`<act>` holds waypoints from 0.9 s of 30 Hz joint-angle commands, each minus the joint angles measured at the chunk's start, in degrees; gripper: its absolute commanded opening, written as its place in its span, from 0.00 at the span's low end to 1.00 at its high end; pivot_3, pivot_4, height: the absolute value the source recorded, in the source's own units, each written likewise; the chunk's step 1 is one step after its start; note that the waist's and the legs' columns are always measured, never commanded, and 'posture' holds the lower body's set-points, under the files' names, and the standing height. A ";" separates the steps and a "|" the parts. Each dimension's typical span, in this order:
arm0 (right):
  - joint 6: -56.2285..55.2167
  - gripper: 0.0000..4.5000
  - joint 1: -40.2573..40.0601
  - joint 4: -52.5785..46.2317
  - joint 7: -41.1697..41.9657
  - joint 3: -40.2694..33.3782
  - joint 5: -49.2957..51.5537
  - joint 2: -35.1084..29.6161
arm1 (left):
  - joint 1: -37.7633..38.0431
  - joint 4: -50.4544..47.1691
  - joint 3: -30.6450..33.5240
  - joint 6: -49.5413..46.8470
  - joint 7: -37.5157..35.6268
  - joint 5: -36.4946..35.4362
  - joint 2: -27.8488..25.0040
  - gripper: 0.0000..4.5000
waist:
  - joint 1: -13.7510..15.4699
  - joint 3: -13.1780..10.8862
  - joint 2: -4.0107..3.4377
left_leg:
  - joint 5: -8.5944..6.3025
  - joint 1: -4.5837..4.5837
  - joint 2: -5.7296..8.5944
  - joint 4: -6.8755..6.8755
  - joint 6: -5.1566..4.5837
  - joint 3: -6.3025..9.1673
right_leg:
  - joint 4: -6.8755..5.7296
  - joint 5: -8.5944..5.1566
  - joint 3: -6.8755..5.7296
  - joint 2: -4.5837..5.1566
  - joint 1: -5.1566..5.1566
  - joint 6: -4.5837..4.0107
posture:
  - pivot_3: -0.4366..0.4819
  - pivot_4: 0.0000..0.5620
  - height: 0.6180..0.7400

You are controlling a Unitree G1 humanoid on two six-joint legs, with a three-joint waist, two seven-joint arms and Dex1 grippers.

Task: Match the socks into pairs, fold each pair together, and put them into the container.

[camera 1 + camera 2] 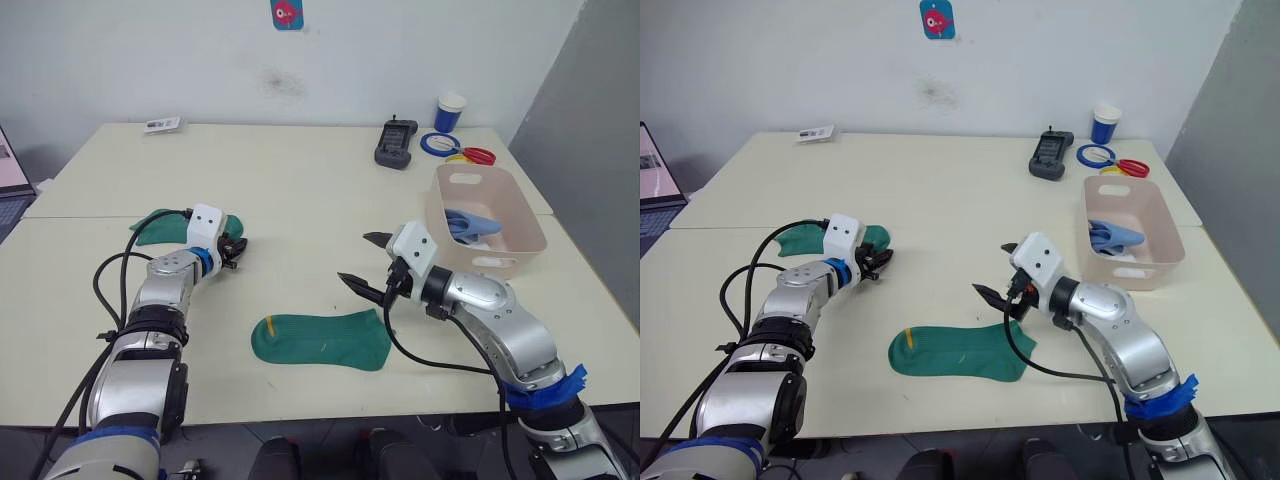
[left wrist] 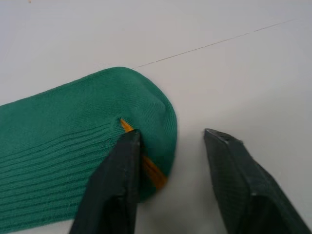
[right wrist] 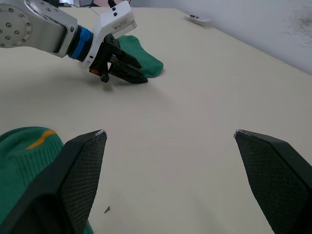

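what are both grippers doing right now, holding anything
Left gripper: open, holding nothing, one finger over the toe of a green sock.
Right gripper: open wide, holding nothing.

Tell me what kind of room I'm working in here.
Probably an office or lab workspace, not a home: plain pale tables pushed together against a bare wall, with a handheld controller, tape rolls, scissors and a laptop edge.

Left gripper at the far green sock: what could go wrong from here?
Left gripper is open, with one finger over the green sock's toe edge and the other on bare table. Closing may pinch only the tip, or slide off.

Right gripper hangs open above the other green sock; the pair lies far apart.
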State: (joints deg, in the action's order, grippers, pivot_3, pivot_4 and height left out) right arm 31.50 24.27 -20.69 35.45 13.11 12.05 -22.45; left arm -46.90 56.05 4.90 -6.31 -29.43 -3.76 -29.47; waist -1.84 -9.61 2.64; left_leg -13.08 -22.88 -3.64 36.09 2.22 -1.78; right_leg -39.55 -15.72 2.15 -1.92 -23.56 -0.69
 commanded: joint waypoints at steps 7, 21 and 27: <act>-1.10 1.00 0.82 -2.35 0.24 -0.61 -0.03 -0.43 | 4.59 -11.49 1.24 2.10 -4.68 -1.85 -1.06 0.00 | 0.07 0.00 0.00 | 0.01 -0.02 0.01 0.00 0.01 -0.02 | 0.03 0.00 0.02 0.03 0.00 0.00 | 0.48 0.27 1.00; -5.19 1.00 0.62 1.80 3.08 -3.18 -0.51 -5.04 | 29.59 -71.85 -9.62 -21.34 -21.81 -13.44 -4.65 0.00 | 0.01 -0.04 -0.07 | 0.01 0.06 0.01 0.00 0.02 -0.02 | 0.00 -0.01 0.09 0.09 0.03 0.00 | 0.48 0.27 1.00; -6.23 1.00 1.07 3.36 3.54 -4.07 -0.90 -5.96 | 32.67 -80.47 -15.77 -23.56 -28.69 -15.09 -8.90 0.00 | -0.09 -0.05 -0.07 | 0.00 0.04 0.02 -0.01 0.00 -0.04 | 0.06 -0.01 0.17 0.04 0.03 0.00 | 0.48 0.27 1.00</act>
State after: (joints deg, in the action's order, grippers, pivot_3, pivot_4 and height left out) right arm 26.77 24.25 -16.19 38.76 10.57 11.21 -28.00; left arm -14.06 -21.36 -11.12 -29.76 -55.99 -17.63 -36.77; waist -1.93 -9.66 2.56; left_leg -13.08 -22.82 -3.64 36.08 2.22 -1.81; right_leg -39.50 -15.73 2.30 -1.90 -23.53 -0.69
